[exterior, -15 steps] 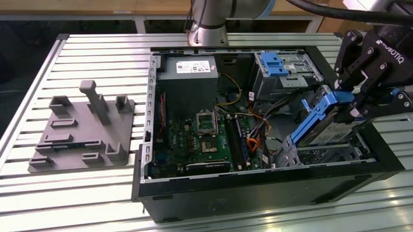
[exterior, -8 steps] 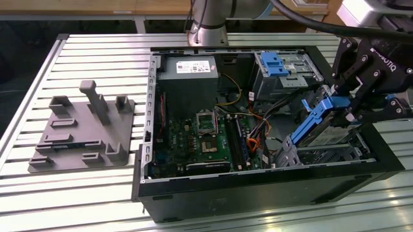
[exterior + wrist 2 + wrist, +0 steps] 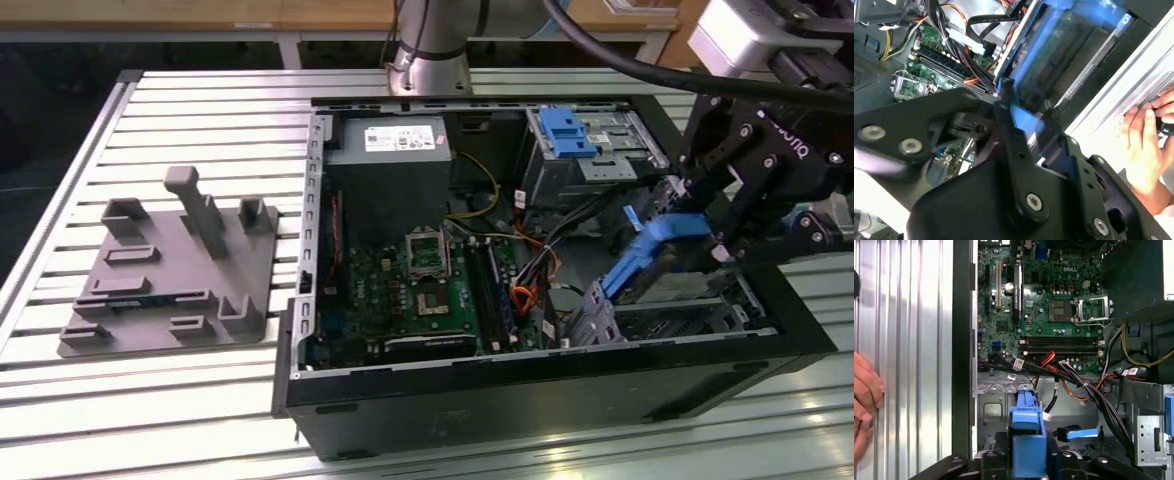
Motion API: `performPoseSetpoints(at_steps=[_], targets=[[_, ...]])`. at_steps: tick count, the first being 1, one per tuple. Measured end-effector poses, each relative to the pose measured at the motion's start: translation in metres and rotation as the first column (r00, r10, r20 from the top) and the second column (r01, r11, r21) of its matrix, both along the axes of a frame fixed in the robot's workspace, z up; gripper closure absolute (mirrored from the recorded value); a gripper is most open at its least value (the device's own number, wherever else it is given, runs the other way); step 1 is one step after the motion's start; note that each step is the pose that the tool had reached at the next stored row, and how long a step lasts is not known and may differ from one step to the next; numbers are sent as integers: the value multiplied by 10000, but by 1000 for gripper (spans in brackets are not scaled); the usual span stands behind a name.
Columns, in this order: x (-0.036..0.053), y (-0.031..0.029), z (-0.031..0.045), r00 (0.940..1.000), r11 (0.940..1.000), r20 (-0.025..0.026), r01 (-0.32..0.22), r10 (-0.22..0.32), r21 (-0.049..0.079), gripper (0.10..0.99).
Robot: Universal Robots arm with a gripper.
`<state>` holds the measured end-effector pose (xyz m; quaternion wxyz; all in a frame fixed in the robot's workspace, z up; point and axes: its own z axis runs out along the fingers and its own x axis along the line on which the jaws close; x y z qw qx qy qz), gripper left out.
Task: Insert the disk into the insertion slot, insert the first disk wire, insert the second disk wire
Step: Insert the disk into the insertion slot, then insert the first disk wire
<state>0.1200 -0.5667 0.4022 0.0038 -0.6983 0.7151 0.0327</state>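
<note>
Blue-framed, the disk (image 3: 650, 250) is loose, let go by the gripper's (image 3: 694, 240) part-open fingers (image 3: 707, 195), tilting just above the insertion slot (image 3: 674, 322) at the exterior view's right of the open computer case (image 3: 534, 385).

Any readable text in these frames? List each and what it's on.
Power supply label: print too small.
Motherboard: brand mark, unquoted; other silkscreen too small.
Pincer body: brand lettering, unquoted.
Disk by the pincer: nothing readable.
Cable tags: blurred.
</note>
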Motion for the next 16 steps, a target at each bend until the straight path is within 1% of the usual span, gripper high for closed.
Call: performPoseSetpoints(at_steps=[1, 2, 16], targets=[[0, 0, 0, 10000, 10000, -1, 0, 0, 1, 655], [0, 0, -1, 10000, 10000, 0, 0, 0, 3, 588], [0, 0, -6, 10000, 10000, 0, 0, 0, 3, 588]])
